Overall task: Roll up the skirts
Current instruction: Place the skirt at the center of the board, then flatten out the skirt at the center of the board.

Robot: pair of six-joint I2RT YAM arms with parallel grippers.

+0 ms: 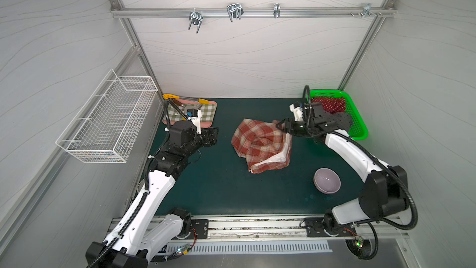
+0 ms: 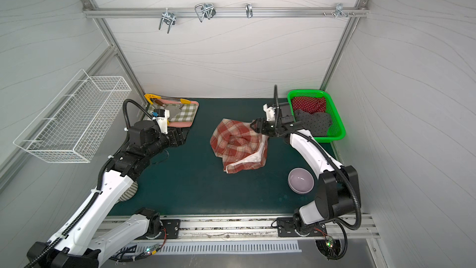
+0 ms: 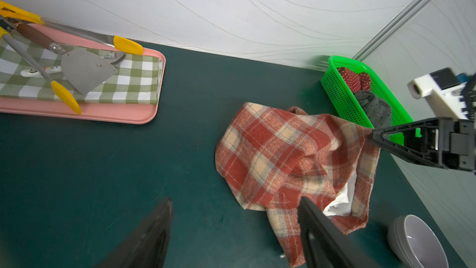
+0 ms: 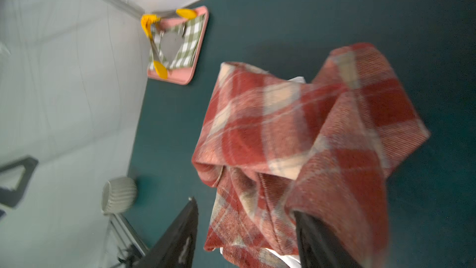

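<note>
Right tool (image 1: 280, 126) gapes at the crumpled plaid skirt (image 1: 260, 143), left tool (image 1: 215, 137) open well apart, so rolling looks unstarted.

I noted the plaid skirt (image 1: 261, 144) lying crumpled. The right gripper (image 1: 280, 126) touched the skirt's far right corner; the left gripper (image 1: 215, 137) stood well apart from it; a lilac bowl (image 1: 327, 180) sat near it.
</note>
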